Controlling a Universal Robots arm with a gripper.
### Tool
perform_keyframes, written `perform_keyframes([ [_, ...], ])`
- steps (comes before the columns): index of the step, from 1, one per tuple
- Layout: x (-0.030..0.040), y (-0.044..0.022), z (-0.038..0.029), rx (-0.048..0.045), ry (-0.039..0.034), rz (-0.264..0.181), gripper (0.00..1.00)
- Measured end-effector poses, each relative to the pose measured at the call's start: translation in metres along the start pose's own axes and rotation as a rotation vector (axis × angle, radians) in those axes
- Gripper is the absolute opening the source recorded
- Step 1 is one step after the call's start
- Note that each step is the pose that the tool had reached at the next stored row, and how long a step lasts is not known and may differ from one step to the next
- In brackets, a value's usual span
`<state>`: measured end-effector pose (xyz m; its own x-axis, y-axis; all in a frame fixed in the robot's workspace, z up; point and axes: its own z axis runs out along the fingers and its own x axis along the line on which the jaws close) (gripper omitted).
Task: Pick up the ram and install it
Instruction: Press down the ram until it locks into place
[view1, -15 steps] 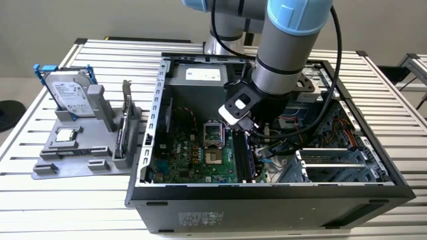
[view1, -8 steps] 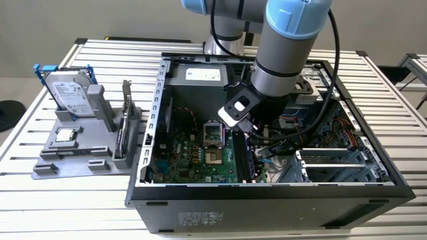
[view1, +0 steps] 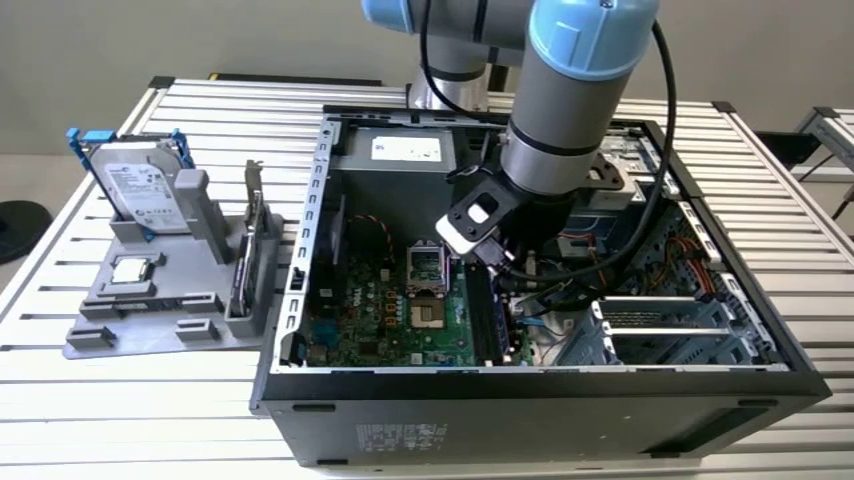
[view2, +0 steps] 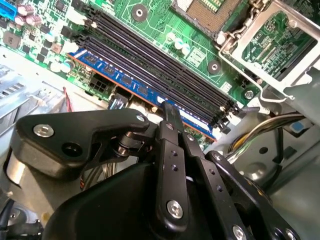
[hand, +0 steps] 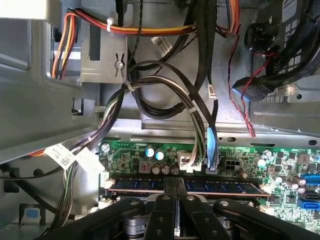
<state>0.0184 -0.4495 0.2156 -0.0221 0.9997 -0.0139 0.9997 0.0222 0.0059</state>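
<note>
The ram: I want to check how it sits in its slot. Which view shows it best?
The first wrist view: the ram lies lengthwise along the slot, the gripper over its middle. The second wrist view shows it slanted, partly hidden. The exterior view has the arm before it.

Gripper closed on the ram, blue stick w/ black chips, seated edge-on in the outermost slot beside three empty black slots on the green motherboard. Open CPU socket near; cables alongside.

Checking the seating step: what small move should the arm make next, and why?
Probably press straight down: the gripper pinches the ram mid-length, standing in the edge slot of the motherboard; full seating isn't evident.
</note>
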Motion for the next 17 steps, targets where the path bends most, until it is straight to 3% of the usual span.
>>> perform_keyframes([
  [2, 0.0005, 0.0001, -0.0024, 0.001, -0.0032, 0.0, 0.0],
  [4, 0.0001, 0.0, -0.0055, -0.0008, 0.0026, 0.0, 0.0],
  [10, -0.0005, 0.0002, -0.0331, -0.0004, 0.0018, 0.0, 0.0],
  [17, -0.0008, 0.0003, -0.0541, -0.0004, 0.0017, 0.0, 0.0],
])
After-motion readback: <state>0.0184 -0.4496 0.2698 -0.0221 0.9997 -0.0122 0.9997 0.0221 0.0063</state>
